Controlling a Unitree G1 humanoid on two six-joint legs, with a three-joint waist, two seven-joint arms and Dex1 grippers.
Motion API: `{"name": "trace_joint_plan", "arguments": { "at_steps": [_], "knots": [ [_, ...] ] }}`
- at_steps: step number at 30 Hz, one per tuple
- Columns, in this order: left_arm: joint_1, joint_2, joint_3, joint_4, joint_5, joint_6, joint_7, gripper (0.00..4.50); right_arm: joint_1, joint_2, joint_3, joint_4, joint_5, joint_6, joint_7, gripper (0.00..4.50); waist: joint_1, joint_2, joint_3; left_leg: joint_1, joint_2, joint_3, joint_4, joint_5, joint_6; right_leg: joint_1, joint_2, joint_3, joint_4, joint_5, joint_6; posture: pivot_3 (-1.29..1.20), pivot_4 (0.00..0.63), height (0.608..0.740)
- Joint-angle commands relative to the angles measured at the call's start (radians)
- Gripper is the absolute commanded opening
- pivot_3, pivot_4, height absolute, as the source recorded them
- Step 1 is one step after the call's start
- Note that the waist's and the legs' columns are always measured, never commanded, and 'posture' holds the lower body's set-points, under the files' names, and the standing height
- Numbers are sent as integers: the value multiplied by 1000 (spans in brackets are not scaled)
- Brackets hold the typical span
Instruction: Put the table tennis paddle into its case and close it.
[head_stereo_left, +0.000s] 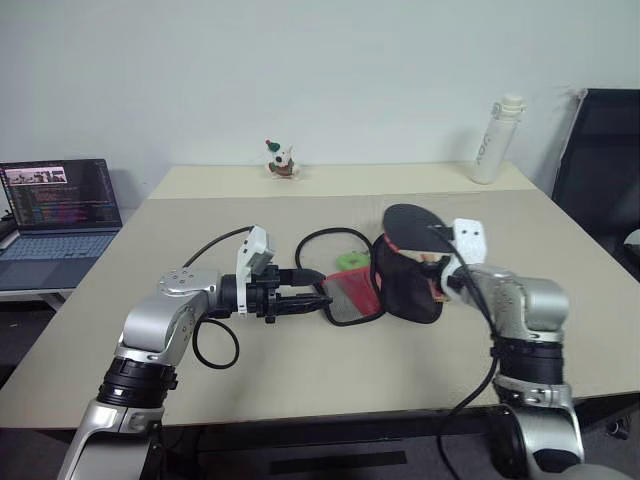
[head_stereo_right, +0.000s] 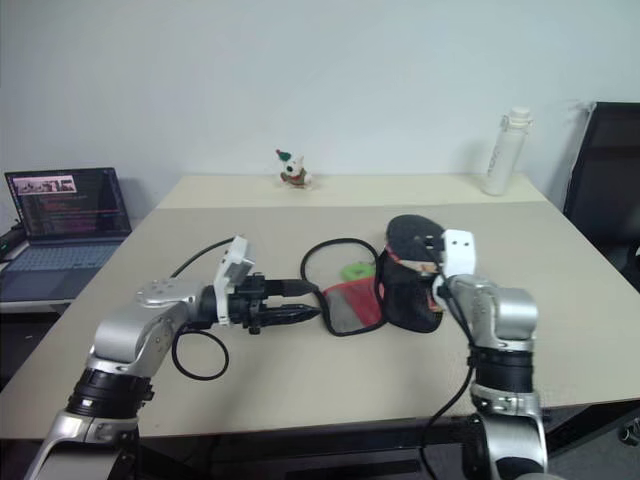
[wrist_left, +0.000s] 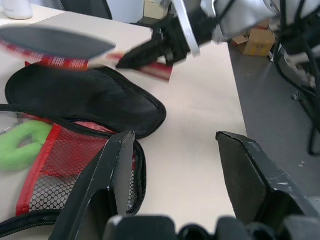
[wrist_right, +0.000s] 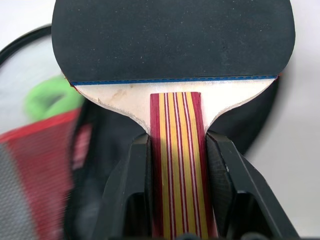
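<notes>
The table tennis paddle (wrist_right: 172, 40) has a black face and a red-and-yellow striped handle (wrist_right: 177, 165). My right gripper (wrist_right: 178, 141) is shut on that handle and holds the paddle (head_stereo_left: 413, 221) just above the case. The case (head_stereo_left: 405, 288) lies open on the table, with its black half to the right and its red mesh pocket (head_stereo_left: 350, 293) to the left. At the case's left edge my left gripper (head_stereo_left: 316, 299) points right along the table. It (wrist_left: 175, 150) is open with nothing between its fingers, and one finger (wrist_left: 107, 175) is beside the case's rim (wrist_left: 142, 165).
A green object (head_stereo_left: 350, 260) lies inside the looped black rim of the case. At the table's far edge stand a white bottle (head_stereo_left: 497, 140) and a small toy figure (head_stereo_left: 281, 160). A laptop (head_stereo_left: 60, 210) sits on a side table to the left, and a black chair (head_stereo_left: 600, 160) stands at the right.
</notes>
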Motion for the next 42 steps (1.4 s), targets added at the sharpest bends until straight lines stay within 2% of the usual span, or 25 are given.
{"name": "trace_joint_plan", "arguments": {
  "at_steps": [1, 10, 20, 22, 23, 26, 30, 34, 36, 39, 42],
  "knots": [
    [-5, 4, 20, -41, -22, -6, 2, 2841, -16, 12, 4, -5, -19, -78, -24, 1103, 2, 0, 0, -2, 0, 0, 1, 0, 0, -2, 0, 0, 1, 1, -2, 0, 150, 740],
    [4, 4, 19, -48, -23, -4, 11, 2841, -13, 33, 24, 178, -63, -242, -61, 1103, -1, 0, 0, -4, 0, -1, 1, 0, 0, -3, 0, -1, 1, 2, -4, 0, 150, 740],
    [13, 3, 21, -47, -21, -6, 18, 2841, -16, 77, 19, 202, -63, -250, -92, 1103, -1, 0, 0, -4, 0, -1, 1, 0, 0, -4, 0, -1, 2, 2, -4, 0, 150, 740],
    [12, 3, 22, -41, -18, -9, 21, 2841, -14, 85, 18, 194, -63, -247, -98, 1824, -1, 0, 0, -4, 0, -1, 1, 0, 0, -3, 0, -1, 2, 2, -4, 0, 150, 740],
    [12, 3, 22, -38, -17, -10, 24, 2841, -12, 88, 17, 188, -62, -246, -99, 2010, -1, 0, 0, -4, 0, -1, 1, 0, 0, -4, 0, -1, 2, 2, -4, 0, 150, 740],
    [15, 4, 25, -24, -9, -15, 41, 2841, 3, 91, 33, 146, -64, -230, -97, 2961, -1, 0, 0, -4, 0, -1, 1, 0, 0, -3, 0, -1, 2, 3, -4, 0, 150, 740],
    [18, -1, 36, 0, 7, -26, 84, 2841, 60, 68, 97, -20, -67, -162, -67, 4455, -1, 0, 0, -4, 0, -1, 1, 0, 0, -3, 0, -2, 2, 2, -4, 0, 150, 740],
    [12, -8, 42, 71, 66, -87, 155, 2841, 104, 16, 146, -210, -16, -82, 26, 4455, 0, 0, 0, -4, 0, -2, 2, 0, 0, -3, 0, -2, 2, 2, -4, 0, 150, 740],
    [-5, -15, 39, 148, 120, -128, 218, 2841, 110, -15, 138, -302, 56, -22, 106, 4455, 0, 0, 0, -4, 0, -2, 2, 0, 0, -3, 0, -2, 2, 2, -3, 0, 150, 740],
    [-35, -32, 28, 270, 176, -175, 270, 2841, 115, -145, 135, -437, 174, 48, 266, 4455, 3, 0, 0, -3, 0, -2, 3, 0, 0, -3, 0, -2, 3, 1, -1, 0, 150, 740],
    [-70, -53, 22, 374, 219, -212, 305, 2207, 113, -244, 88, -502, 282, 120, 375, 4500, 8, -1, 0, -4, 0, -3, 3, 0, 0, -2, 0, -3, 2, 0, 0, 0, 150, 740]
  ]
}}
